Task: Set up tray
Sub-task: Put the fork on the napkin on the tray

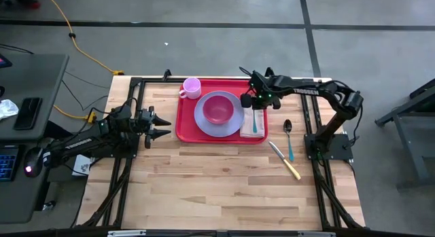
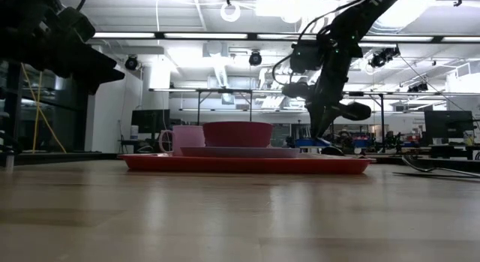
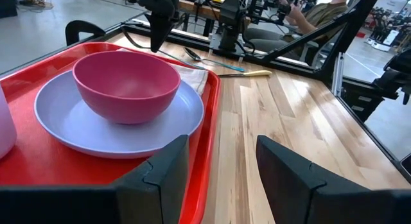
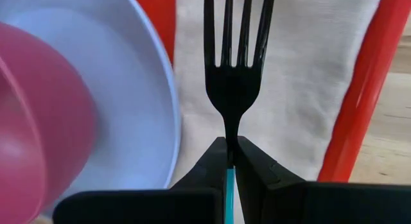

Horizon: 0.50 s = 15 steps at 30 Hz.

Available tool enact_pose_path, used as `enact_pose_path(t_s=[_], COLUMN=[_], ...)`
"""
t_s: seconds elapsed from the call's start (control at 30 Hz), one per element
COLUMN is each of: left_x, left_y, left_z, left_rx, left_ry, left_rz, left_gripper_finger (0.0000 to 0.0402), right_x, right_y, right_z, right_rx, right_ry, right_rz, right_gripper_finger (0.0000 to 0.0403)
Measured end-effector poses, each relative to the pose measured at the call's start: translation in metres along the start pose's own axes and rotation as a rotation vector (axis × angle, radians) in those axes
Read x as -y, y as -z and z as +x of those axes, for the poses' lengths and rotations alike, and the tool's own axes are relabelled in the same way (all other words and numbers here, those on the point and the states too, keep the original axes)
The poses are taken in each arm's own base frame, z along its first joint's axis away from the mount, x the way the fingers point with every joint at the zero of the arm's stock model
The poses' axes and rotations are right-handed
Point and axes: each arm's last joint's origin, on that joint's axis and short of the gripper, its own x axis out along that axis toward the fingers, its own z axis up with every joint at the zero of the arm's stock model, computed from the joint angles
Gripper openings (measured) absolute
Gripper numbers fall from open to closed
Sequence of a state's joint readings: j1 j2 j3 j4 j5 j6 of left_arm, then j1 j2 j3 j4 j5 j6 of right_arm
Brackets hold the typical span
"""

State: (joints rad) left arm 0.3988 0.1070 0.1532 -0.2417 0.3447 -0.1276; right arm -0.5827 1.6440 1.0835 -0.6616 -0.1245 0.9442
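Note:
The red tray lies at the table's far middle. On it are a pink cup, a lavender plate with a pink bowl in it, and a white napkin along its right side. My right gripper is over the napkin, shut on a fork with a dark head and a teal handle. Left of the tray, my left gripper is open and holds nothing; its fingers point at the tray's left rim. My right gripper pinches the fork's neck between its two fingertips, where the dark head meets the teal handle. The fingers come steeply from above. The tines reach out over the napkin and the handle runs back between the fingers. Whether the fork rests on the napkin, I cannot tell.
A spoon with a teal handle and a knife with a yellow handle lie on the bare wood right of the tray. The table's near half is open wood. A desk with a keyboard and mouse stands off the left edge.

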Motion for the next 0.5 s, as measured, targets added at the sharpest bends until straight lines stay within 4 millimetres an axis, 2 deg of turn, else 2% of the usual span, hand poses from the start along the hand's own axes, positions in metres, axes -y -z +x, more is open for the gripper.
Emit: enact_pose_path(t_s=[0.17,0.5], left_x=[0.0000,0.0001], left_y=[0.0000,0.0000], left_z=[0.0000,0.0000], left_rx=[0.000,0.000], left_ry=[0.001,0.004], left_rz=[0.000,0.000], left_gripper_finger=[0.0211,0.0211], right_x=[0.0062,0.0038], right_y=[0.0033,0.0007], right_z=[0.0063,0.0068], right_rx=[-0.011,0.026], right_ry=[0.017,-0.006], right_rz=[0.026,0.023], right_gripper_finger=[0.0009,0.0008])
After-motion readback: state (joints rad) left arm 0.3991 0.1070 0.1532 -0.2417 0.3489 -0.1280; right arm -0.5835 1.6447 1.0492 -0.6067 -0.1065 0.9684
